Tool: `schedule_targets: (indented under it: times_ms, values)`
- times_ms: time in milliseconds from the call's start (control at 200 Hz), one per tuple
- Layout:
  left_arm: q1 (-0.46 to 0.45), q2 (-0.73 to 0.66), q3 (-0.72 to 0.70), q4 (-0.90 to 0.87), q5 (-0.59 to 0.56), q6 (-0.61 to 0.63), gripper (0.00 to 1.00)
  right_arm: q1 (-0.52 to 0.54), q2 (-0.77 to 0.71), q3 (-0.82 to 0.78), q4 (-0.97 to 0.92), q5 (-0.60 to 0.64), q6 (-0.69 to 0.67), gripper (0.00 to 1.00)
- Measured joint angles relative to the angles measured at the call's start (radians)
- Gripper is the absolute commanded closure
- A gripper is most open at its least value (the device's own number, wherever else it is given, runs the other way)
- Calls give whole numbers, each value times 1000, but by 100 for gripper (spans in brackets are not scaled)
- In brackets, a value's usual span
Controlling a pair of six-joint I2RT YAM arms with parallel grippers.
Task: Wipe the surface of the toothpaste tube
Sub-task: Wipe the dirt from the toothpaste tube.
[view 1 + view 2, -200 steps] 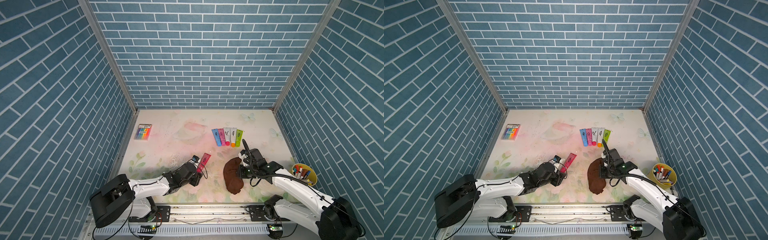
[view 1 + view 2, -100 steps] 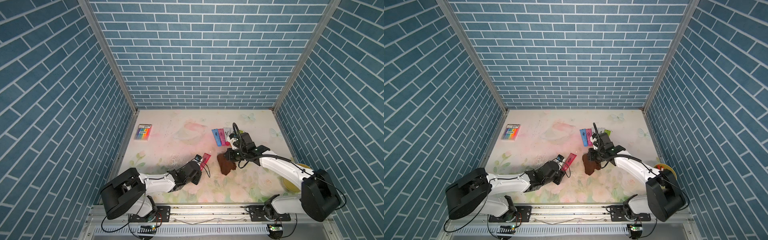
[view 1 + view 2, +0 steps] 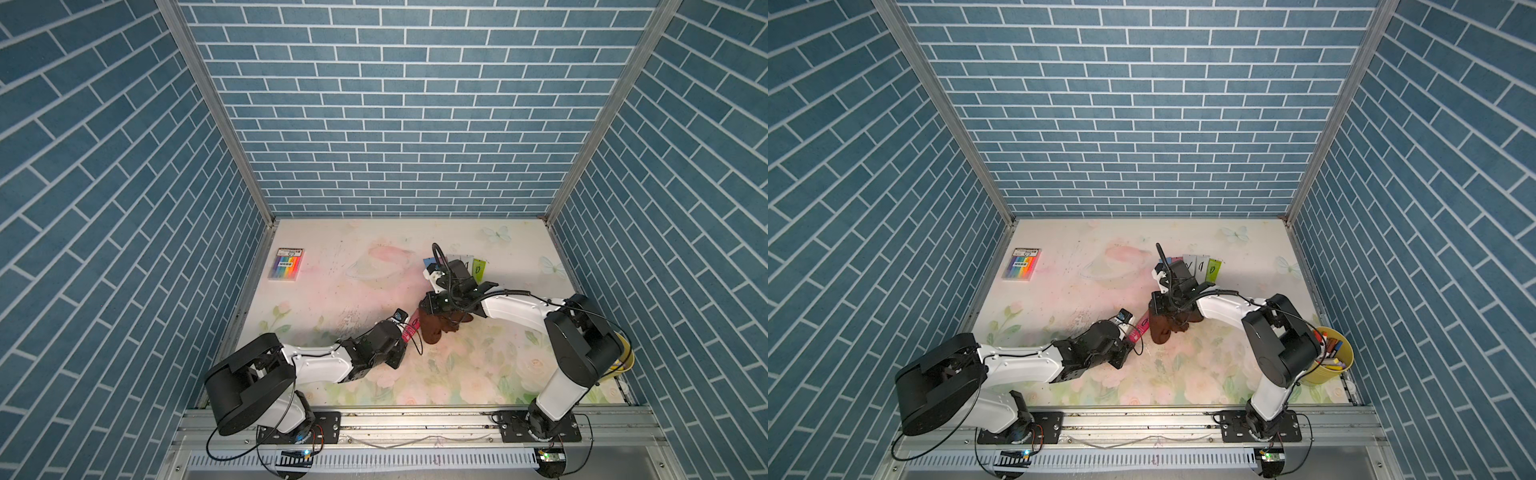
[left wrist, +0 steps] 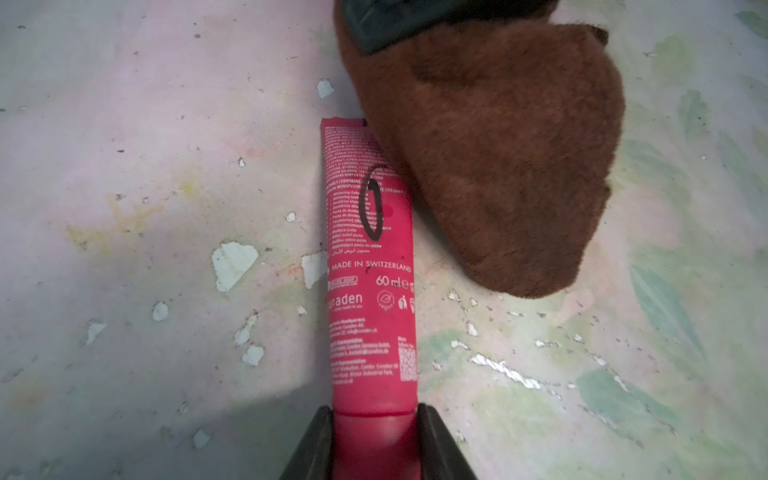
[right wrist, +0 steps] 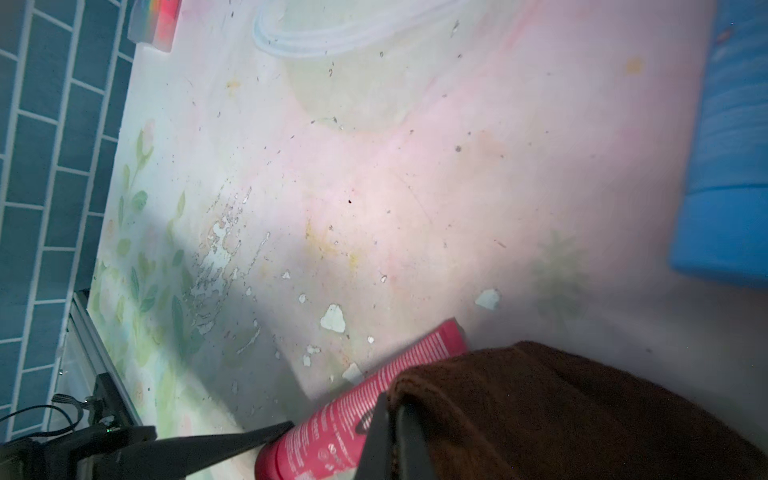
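Left gripper [image 4: 374, 411] is clamped narrow on the cap end of the toothpaste tube [image 4: 370, 291], with a jaw pressed to each side. That is the tube end farthest from the brown cloth [image 4: 498, 166]. Your right gripper [image 5: 392, 409] is pinched fully closed on a fold of the cloth and sits on top of it. The tube lies flat on the surface [image 4: 145, 145], printed face up. Its crimped end is tucked against the cloth's edge, and the cloth overlaps only that end's corner and a short stretch of one long side. My read on progress: both grips are set and the cloth is at the tube, but the wipe itself has barely begun. Nearly the whole face is uncovered by the cloth. You have yet to drag the cloth from the crimp toward the cap across the full face. The underside can't be seen, so I can't tell whether it needs a pass. The tube is pink-red with a matching cap and dense white small print, including "MADE IN SWITZERLAND". A hand-drawn black marker loop [image 4: 372, 203] sits just clear of the cloth's edge and looks intact. That loop is probably what you're meant to wipe off. The body looks smooth, with no obvious dents and a square crimp.
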Motion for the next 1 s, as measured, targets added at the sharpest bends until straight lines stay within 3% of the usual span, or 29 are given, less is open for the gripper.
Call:
schedule_targets:
  times_ms: [165,630,795,1000]
  values:
    - [0,3,0,1,5,1,69,26,80,-1,45,13,0,100]
    - [0,9,0,4,1,0,74,93,36,-187,352,18,49,100]
    - [0,9,0,4,1,0,75,161,8,-227,398,19,76,100]
    - [-5,8,0,6,10,1,77,147,-26,-262,383,44,84,100]
